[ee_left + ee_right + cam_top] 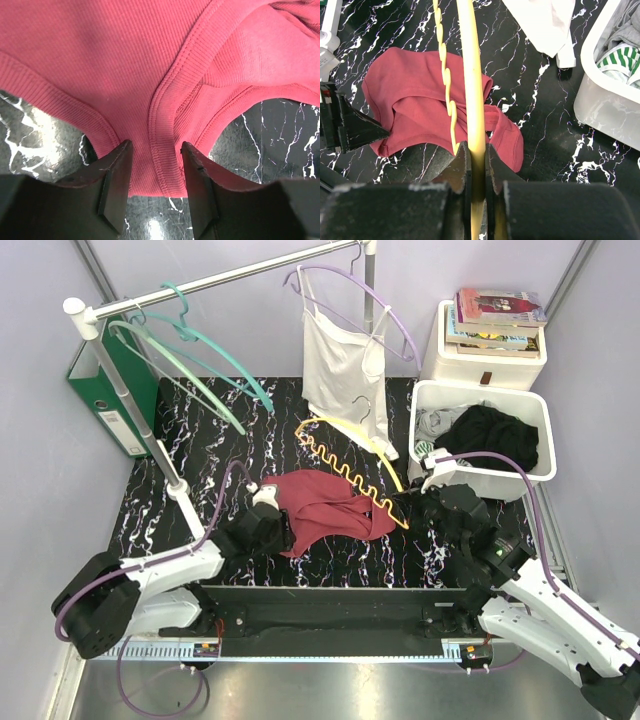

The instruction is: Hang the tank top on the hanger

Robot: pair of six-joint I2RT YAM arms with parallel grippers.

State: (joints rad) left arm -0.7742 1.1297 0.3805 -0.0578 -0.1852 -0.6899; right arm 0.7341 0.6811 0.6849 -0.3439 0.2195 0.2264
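The tank top [325, 508] lay crumpled centrally, nearer the left arm. The hanger [350, 460] ran diagonally along its right edge and was clamped at the near end by the right gripper [476, 150]. One shoulder strap was straddled by the left gripper [156, 145], jaws apart and not yet pinching. A white bin [530, 420] stood well apart.

right gripper [476, 160] clamps the yellow hanger [468, 75] over the crumpled tank top [415, 95].

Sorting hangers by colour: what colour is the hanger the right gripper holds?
Yellow hanger; right wrist view shows best.
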